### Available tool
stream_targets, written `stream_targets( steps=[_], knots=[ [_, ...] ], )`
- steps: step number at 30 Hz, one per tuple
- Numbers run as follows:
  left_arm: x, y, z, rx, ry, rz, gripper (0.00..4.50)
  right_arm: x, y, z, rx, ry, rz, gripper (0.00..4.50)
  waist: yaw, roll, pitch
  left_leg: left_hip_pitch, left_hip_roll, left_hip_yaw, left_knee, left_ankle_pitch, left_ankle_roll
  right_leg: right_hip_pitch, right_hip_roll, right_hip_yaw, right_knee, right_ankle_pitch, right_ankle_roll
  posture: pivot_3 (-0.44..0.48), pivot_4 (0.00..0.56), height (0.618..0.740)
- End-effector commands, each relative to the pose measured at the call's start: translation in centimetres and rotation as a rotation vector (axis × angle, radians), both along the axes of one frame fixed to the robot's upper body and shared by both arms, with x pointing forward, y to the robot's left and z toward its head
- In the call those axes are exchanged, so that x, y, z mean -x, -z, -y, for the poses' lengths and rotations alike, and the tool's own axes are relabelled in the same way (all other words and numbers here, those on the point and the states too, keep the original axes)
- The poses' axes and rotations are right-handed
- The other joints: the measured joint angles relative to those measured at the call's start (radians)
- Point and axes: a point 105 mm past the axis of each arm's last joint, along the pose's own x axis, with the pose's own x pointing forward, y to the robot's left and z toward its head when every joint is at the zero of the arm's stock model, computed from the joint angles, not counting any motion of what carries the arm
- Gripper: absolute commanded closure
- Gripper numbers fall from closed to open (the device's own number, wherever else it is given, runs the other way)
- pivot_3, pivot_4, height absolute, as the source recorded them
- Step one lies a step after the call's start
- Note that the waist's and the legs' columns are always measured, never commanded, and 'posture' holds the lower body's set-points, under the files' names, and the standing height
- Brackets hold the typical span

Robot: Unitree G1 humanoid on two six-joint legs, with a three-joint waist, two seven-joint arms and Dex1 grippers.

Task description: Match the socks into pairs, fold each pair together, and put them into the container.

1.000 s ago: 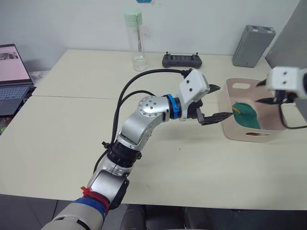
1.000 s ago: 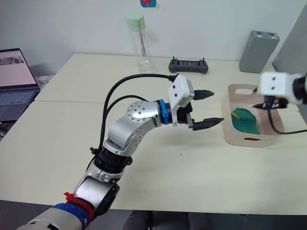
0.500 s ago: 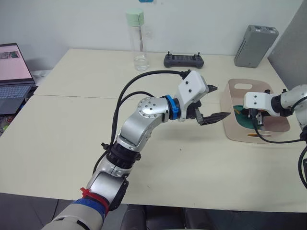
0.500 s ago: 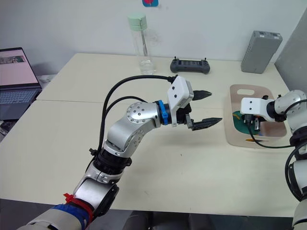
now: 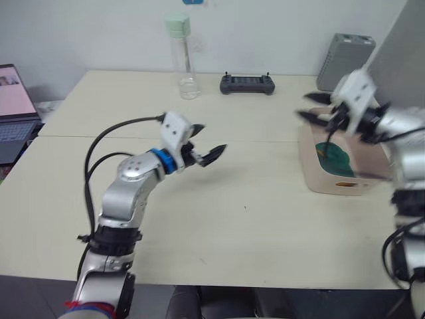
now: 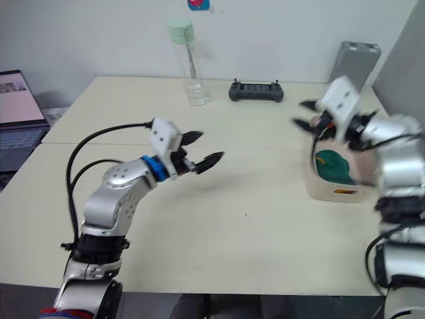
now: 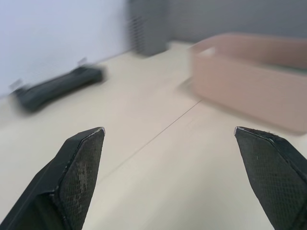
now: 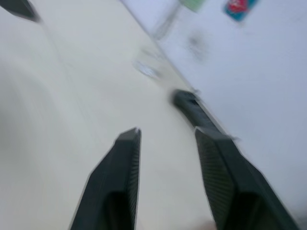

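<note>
At the far left edge a laptop sits open, apart from the work. The left end effector hangs over the middle of the tabletop with its two black fingers spread wide and nothing between them; in its wrist view the matte, wedge-shaped fingertips stand far apart with only bare surface beyond. The tabletop is a smooth, pale cream board with a thin seam across it, and I see no sock lying loose on it.

Toward the back stands a clear, tall bottle with a pale green cap, and beside it a flat dark controller of hard plastic. Farther right is a grey ribbed box.

The right end effector hovers just above the far-left corner of the container, its fingers moderately apart and holding nothing. The container is a pale pink plastic bin with rounded corners and smooth walls. Inside it lies soft dark green fabric with a small yellow mark, the socks, which look folded together.

As far as I can judge, the task is near its end: at least the green pair is put away. The blue and yellow pairs may lie under it, but I cannot tell.
</note>
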Motion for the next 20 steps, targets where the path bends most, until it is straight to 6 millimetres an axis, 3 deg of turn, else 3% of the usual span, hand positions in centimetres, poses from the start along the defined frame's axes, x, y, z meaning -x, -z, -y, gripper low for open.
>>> stream_targets(
  steps=[1,2,4,7,13,20],
  knots=[
    [0.8,-0.5,-2.5,0.009,-0.102,0.074,0.00,2.1,0.2,-3.0,-0.130,0.012,0.025,1.15,0.016,0.000,0.000,0.000,0.000,0.000,0.001,0.001,-0.001,0.000,0.000,0.000,0.000,0.000,0.000,0.000,0.150,0.740],
    [1.1,-0.1,-3.2,0.010,-0.128,0.071,0.00,2.6,1.3,-3.9,-0.157,0.009,-0.003,0.75,0.021,-0.001,0.000,0.000,-0.001,0.000,0.001,0.001,-0.002,0.000,-0.001,0.000,0.001,0.000,0.000,0.000,0.150,0.740],
    [2.5,2.1,-5.2,0.012,-0.219,0.024,0.00,3.8,5.9,-5.6,-0.251,0.054,-0.119,0.05,0.025,-0.006,-0.004,0.000,-0.001,0.000,0.002,0.001,-0.002,0.001,-0.001,0.001,0.000,0.000,0.001,0.000,0.150,0.740],
    [4.3,4.5,-6.8,-0.022,-0.289,-0.026,0.00,5.1,9.5,-5.7,-0.262,0.120,-0.212,0.05,0.028,-0.009,-0.005,0.001,0.000,0.000,0.002,0.001,-0.002,0.001,-0.001,0.000,-0.001,0.000,0.001,0.000,0.150,0.740],
    [6.9,7.3,-8.5,-0.058,-0.353,-0.114,0.00,7.8,11.7,-4.7,-0.269,0.182,-0.295,0.05,0.028,-0.009,-0.005,0.001,0.002,0.004,0.003,0.001,-0.003,0.000,-0.002,0.001,-0.001,-0.004,0.000,0.000,0.150,0.740],
    [7.5,8.5,-8.7,-0.078,-0.341,-0.161,0.00,9.1,12.6,-3.4,-0.292,0.257,-0.335,0.05,0.027,-0.010,-0.005,0.002,0.002,0.006,0.002,0.001,-0.003,-0.005,-0.004,0.002,-0.003,-0.004,-0.001,0.000,0.150,0.740]
  ],
)
